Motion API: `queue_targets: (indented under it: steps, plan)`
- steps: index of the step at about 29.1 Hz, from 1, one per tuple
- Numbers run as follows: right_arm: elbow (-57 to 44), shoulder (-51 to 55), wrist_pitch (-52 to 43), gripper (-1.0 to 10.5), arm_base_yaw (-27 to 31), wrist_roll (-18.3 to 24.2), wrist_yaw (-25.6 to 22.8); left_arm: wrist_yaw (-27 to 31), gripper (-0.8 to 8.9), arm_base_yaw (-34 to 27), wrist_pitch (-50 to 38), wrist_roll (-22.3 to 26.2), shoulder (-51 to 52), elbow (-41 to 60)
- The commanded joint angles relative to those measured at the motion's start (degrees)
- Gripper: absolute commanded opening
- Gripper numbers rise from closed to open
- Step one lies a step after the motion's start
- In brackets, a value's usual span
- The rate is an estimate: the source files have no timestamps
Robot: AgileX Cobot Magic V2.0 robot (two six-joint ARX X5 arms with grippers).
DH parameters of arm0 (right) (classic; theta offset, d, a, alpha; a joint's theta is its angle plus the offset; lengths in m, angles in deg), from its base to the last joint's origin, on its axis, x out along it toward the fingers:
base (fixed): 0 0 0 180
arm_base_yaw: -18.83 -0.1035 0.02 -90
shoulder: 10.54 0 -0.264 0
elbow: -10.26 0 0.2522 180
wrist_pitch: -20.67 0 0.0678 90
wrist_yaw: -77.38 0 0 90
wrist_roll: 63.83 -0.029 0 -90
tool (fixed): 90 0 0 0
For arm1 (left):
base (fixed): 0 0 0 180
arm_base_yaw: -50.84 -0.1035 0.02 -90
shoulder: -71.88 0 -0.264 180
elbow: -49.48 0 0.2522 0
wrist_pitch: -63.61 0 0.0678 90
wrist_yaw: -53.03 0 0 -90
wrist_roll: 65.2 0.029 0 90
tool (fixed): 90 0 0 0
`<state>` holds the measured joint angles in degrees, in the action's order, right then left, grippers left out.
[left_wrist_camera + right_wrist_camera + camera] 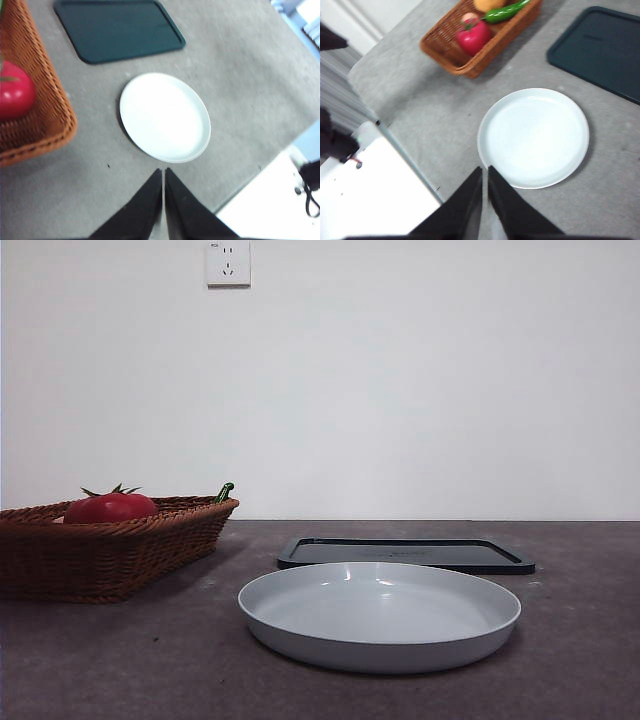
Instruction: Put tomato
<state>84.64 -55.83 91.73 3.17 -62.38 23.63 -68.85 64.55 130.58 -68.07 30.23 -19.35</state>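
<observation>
**Tomato in the basket, both arms held high**

A grey speckled counter (580, 640) runs back to a plain white wall (420, 390) with a socket (228, 262) high up. A white plate (380, 615) sits near the front, and a dark tray (405, 554) lies flat just behind it. At one side stands a wicker basket (110, 550); the tomato (110, 507) lies inside it, beside a green pepper (506, 12) and an orange fruit (489, 4).

Neither arm shows in the front view. Both wrist views look down on the plate from well above the counter. The left gripper (163, 172) has its fingers pressed almost together, holding nothing. The right gripper (484, 170) is likewise nearly closed and empty, touching nothing.
</observation>
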Motion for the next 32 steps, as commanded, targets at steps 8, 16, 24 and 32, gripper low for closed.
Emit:
queue_targets:
  steps: [8,16,24,32]
  plan:
    - [0.9,-0.4,0.6,0.1,-2.4,1.2,-0.3,-0.3,0.11,0.4,-0.1,0.9,-0.4,-1.4]
    - [0.9,-0.4,0.6,1.5,-2.4,1.0,-0.3,-0.3,1.4,0.4,0.0,0.9,-0.4,-1.4]
    - [0.9,-0.4,0.6,3.9,-2.4,0.7,-0.3,-0.2,4.74,0.4,-0.3,0.7,-0.4,-1.4]
    - [0.9,-0.4,0.6,3.9,-2.4,0.5,-0.3,3.2,5.64,0.4,-0.5,0.7,-0.4,-1.4]
